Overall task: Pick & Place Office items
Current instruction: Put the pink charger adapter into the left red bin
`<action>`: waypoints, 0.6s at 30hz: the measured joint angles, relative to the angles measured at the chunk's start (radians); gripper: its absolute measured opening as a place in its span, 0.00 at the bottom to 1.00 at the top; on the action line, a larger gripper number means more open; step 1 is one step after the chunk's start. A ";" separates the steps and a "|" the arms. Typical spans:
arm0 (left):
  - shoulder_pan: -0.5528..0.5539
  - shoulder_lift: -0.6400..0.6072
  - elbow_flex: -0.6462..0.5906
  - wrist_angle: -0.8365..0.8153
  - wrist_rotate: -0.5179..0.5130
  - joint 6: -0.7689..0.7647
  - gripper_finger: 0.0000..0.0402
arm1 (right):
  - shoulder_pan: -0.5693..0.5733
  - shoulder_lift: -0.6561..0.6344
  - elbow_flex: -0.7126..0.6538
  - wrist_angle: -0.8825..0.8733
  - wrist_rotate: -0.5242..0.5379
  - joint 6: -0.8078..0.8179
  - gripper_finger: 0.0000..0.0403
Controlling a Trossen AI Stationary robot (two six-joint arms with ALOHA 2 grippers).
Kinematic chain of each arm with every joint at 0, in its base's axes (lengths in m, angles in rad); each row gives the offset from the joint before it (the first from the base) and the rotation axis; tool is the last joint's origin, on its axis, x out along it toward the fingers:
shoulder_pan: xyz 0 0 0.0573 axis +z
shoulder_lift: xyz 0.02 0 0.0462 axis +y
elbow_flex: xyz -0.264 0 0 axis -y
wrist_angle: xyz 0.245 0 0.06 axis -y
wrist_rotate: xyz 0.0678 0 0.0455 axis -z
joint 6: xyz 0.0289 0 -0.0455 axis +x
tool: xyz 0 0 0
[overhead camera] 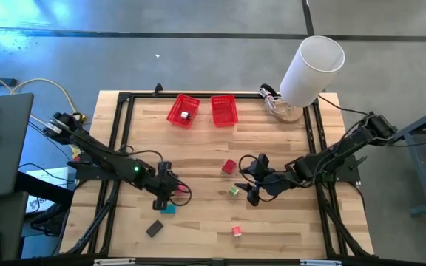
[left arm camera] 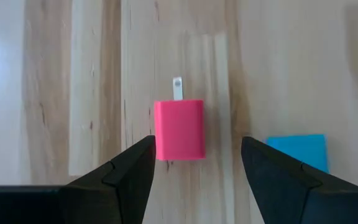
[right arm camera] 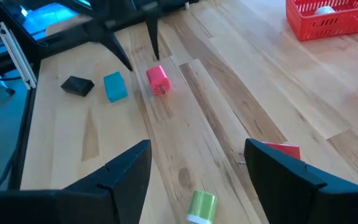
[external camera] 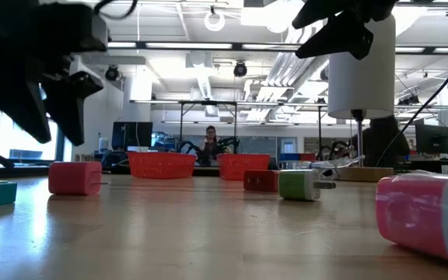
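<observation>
On the wooden table (overhead camera: 198, 148), the left gripper (overhead camera: 170, 193) is hovering directly above the pink charger block (left arm camera: 179, 129), fingers spread wide and empty, one to each side of it. The step in hand looks like the approach to a further grasp. The next move is likely calling for a straight descent, then closing across the block's shorter width.

The right gripper (overhead camera: 251, 181) is waiting near the table's middle, also released and holding nothing, with the green block (right arm camera: 201, 206) lying just ahead of it.

The pink block is lying flat near the front left, just beside the teal block (left arm camera: 297, 152). Its long axis is running with the wood grain, its metal prong (left arm camera: 178, 88) pointing away from the wrist camera.
</observation>
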 joint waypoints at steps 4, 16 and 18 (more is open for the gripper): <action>0.001 0.060 0.000 0.034 -0.028 -0.003 0.57 | 0.000 0.000 0.000 0.001 0.000 0.000 0.61; 0.002 0.183 0.001 0.085 -0.049 -0.005 0.57 | -0.002 0.065 0.000 0.055 -0.004 -0.008 0.61; 0.002 0.196 0.001 0.089 -0.049 -0.007 0.57 | -0.003 0.083 0.000 0.067 -0.003 -0.008 0.61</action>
